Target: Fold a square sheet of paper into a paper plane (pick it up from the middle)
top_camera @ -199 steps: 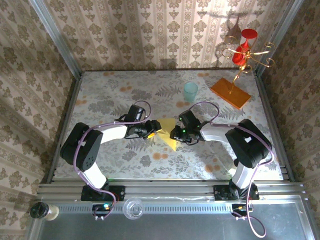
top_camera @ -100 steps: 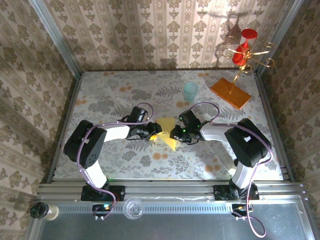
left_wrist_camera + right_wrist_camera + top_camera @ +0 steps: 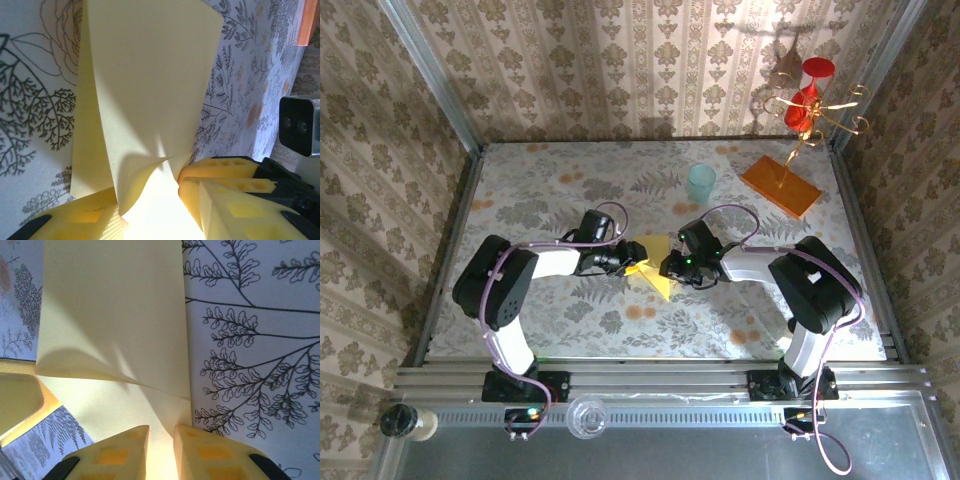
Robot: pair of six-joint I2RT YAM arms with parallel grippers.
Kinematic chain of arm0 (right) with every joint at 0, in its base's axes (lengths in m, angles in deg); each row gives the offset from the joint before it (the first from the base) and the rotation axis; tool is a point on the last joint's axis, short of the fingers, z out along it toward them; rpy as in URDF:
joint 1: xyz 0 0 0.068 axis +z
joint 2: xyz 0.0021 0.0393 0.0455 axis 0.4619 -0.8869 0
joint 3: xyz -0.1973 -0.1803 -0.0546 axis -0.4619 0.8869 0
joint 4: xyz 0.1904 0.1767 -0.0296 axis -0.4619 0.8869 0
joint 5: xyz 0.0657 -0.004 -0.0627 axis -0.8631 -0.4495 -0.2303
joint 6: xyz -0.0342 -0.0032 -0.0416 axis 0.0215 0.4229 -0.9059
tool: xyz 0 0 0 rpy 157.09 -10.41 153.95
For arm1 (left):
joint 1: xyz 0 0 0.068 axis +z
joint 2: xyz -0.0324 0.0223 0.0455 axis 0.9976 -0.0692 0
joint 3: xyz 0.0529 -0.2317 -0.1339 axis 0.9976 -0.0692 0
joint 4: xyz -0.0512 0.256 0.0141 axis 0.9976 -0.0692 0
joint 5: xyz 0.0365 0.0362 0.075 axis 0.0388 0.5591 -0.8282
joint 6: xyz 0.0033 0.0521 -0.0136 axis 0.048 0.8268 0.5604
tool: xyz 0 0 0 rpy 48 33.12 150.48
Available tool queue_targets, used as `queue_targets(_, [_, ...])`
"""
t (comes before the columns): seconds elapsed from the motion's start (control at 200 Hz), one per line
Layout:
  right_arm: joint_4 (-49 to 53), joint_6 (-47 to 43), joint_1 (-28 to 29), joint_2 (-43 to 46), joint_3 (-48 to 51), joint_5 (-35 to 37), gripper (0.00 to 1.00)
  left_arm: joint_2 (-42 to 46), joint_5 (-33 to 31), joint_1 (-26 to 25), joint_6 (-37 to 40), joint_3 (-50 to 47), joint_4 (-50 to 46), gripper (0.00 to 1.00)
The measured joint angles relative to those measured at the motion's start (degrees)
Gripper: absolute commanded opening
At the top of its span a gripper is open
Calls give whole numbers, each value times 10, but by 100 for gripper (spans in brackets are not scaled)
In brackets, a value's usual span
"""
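The square sheet of paper (image 3: 656,274), thin and yellow, lies partly folded mid-table between both arms. In the left wrist view the sheet (image 3: 150,75) has a flap standing up and curling over. My left gripper (image 3: 631,263) is at its left edge, and its fingers are spread with the curled flap between them (image 3: 150,222). My right gripper (image 3: 670,268) is at the sheet's right edge. In the right wrist view the sheet (image 3: 110,305) runs into the narrow gap of the nearly closed right gripper (image 3: 161,442). No finished paper plane is in view.
A pale teal cup (image 3: 701,183) stands behind the paper. An orange slab (image 3: 780,186) with a gold stand (image 3: 807,100) is at the back right. The right wrist camera housing (image 3: 299,125) sits close to my left fingers. Patterned walls enclose the table.
My left gripper has slid a little to the right, further onto the sheet's left edge. The right gripper has stayed in place on the sheet.
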Motion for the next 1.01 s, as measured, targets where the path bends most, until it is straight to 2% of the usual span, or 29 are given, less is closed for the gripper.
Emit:
queue_targets(0.365, [-1, 0, -1, 0, 1, -1, 22, -31, 68, 23, 48, 38, -16, 32])
queue_targets(0.715, [-2, 0, -1, -1, 1, -2, 22, -51, 73, 19, 106, 73, -93, 29])
queue_targets(1.005, [-4, -3, -1, -1, 1, -2, 22, -51, 70, 19, 137, 82, -136, 20])
